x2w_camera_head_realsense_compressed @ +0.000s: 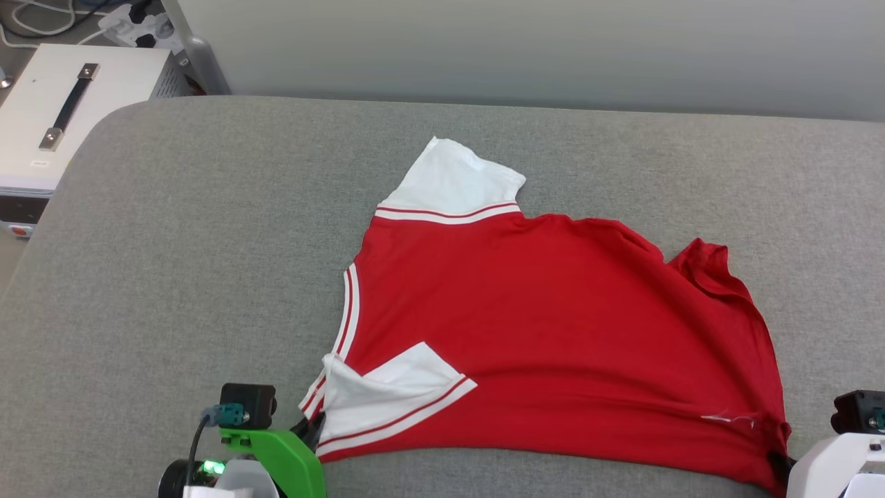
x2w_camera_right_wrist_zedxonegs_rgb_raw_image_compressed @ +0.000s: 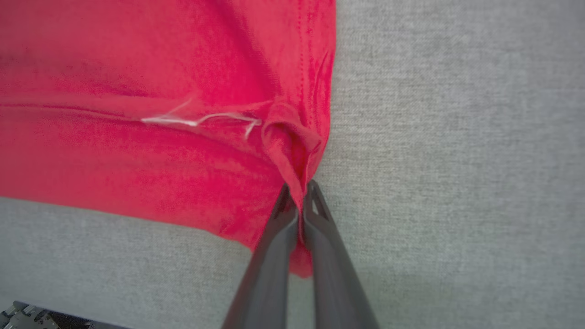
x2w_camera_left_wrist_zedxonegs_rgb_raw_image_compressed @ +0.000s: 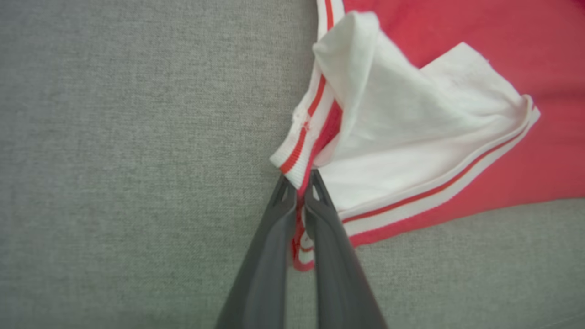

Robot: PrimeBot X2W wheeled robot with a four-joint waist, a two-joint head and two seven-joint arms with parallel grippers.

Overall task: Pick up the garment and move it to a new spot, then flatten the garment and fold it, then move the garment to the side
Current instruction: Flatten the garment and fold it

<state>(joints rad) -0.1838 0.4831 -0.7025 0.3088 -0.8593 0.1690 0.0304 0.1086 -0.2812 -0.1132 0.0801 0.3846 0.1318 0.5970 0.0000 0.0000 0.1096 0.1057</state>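
The garment (x2w_camera_head_realsense_compressed: 539, 318) is a red T-shirt with white sleeves and striped trim, lying spread sideways on the grey surface (x2w_camera_head_realsense_compressed: 173, 277). One white sleeve points away from me and the other is folded over near the front. My left gripper (x2w_camera_left_wrist_zedxonegs_rgb_raw_image_compressed: 299, 183) is shut on the garment's striped collar corner (x2w_camera_left_wrist_zedxonegs_rgb_raw_image_compressed: 297, 151), at the lower left of the head view, left gripper (x2w_camera_head_realsense_compressed: 311, 429). My right gripper (x2w_camera_right_wrist_zedxonegs_rgb_raw_image_compressed: 299, 187) is shut on the bunched red hem corner (x2w_camera_right_wrist_zedxonegs_rgb_raw_image_compressed: 292, 146), which sits at the lower right in the head view, right gripper (x2w_camera_head_realsense_compressed: 781, 460). No chest lettering shows on the upward side.
A white box with a black handle (x2w_camera_head_realsense_compressed: 62, 111) stands off the surface at the back left, with cables (x2w_camera_head_realsense_compressed: 41, 17) behind it. A pale wall (x2w_camera_head_realsense_compressed: 525, 48) runs along the far edge. Bare grey fabric lies left and right of the shirt.
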